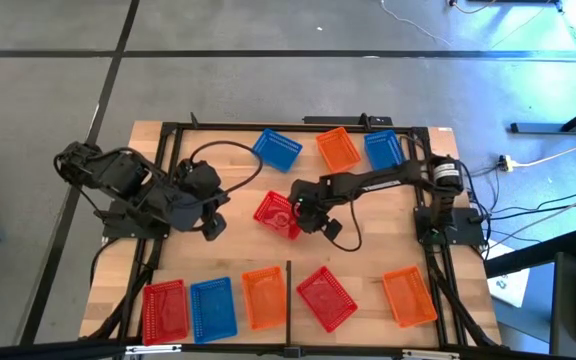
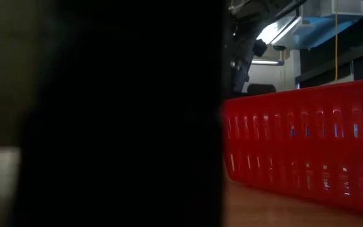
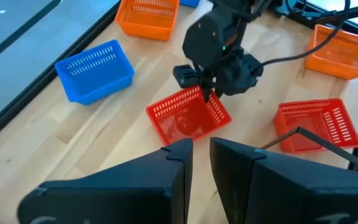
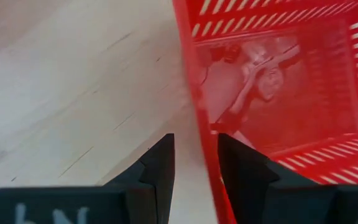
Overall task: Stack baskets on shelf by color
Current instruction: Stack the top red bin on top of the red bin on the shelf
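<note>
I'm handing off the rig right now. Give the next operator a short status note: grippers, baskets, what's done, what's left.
Right gripper: open, fingers straddling one wall of the tilted red basket mid-table, not yet closed.
Left gripper: idle left of it, holding nothing.
Far edge: blue basket, orange basket, second blue.
Near edge, left to right: red, blue, orange, red, orange.
Done: nothing stacked.
Left: all color stacks.

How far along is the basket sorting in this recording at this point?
Nothing is stacked yet: all nine baskets lie singly. A red, a blue and an orange basket sit side by side at the near edge. In hand: the right gripper has its jaws astride one wall of the middle red basket, not visibly clamped. The left gripper waits nearby. All stacking remains.
</note>
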You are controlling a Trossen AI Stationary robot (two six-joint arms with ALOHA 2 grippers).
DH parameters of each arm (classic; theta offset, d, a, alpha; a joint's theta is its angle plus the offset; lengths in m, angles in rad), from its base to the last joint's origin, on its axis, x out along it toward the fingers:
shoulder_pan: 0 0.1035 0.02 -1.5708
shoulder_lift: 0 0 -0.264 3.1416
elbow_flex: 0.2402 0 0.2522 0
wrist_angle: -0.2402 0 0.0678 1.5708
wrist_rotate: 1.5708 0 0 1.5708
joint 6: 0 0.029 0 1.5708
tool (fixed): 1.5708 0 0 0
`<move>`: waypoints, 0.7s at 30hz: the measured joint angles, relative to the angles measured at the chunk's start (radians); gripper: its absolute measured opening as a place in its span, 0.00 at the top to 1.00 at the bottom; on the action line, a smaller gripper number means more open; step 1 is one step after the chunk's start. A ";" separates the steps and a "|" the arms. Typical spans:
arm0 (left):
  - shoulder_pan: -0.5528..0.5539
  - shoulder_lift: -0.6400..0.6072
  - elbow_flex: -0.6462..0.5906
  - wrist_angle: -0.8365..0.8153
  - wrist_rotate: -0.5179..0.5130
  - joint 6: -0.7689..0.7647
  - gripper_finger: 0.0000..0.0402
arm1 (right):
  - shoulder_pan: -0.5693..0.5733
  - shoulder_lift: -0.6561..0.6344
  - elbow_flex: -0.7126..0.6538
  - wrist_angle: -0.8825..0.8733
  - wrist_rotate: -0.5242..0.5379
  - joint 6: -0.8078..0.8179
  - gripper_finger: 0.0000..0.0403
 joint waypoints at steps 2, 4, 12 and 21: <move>0.000 0.000 0.000 0.000 0.000 0.004 0.88 | 0.001 0.017 0.000 0.001 0.006 0.004 0.70; 0.000 0.000 0.000 0.000 0.000 0.021 0.88 | 0.007 0.026 0.000 0.006 0.038 0.038 0.73; -0.014 0.000 0.000 0.005 0.011 0.063 0.88 | 0.046 0.028 0.094 -0.083 0.144 0.120 0.98; 0.006 0.006 0.000 -0.010 0.009 0.167 0.88 | 0.144 0.027 0.324 -0.357 0.398 0.132 1.00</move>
